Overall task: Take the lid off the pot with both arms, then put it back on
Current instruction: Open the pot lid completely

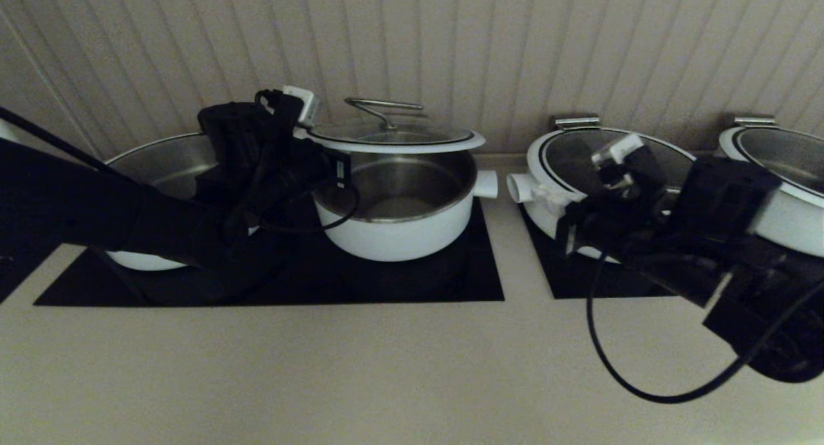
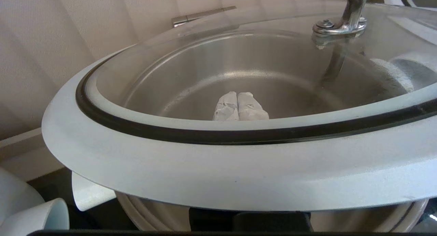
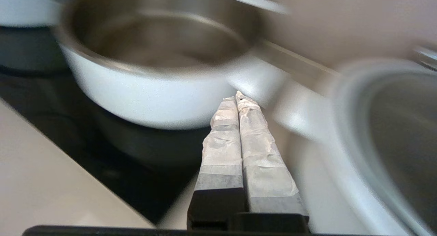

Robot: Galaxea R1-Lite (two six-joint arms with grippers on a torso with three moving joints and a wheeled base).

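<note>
The lid, glass with a white rim and steel bar handle, hangs level a little above the open pot, apart from its rim. My left gripper is at the lid's left edge. In the left wrist view its taped fingers show through the glass, shut together under the lid's rim, which lies on them. My right gripper is shut and empty, off the lid, low beside the pot's right stub; its fingertips are close to that stub.
A wider steel-lined pot stands left of the pot, behind my left arm. Two lidded white pots stand on the right. Black cooktop panels lie under the pots. A ribbed wall is close behind.
</note>
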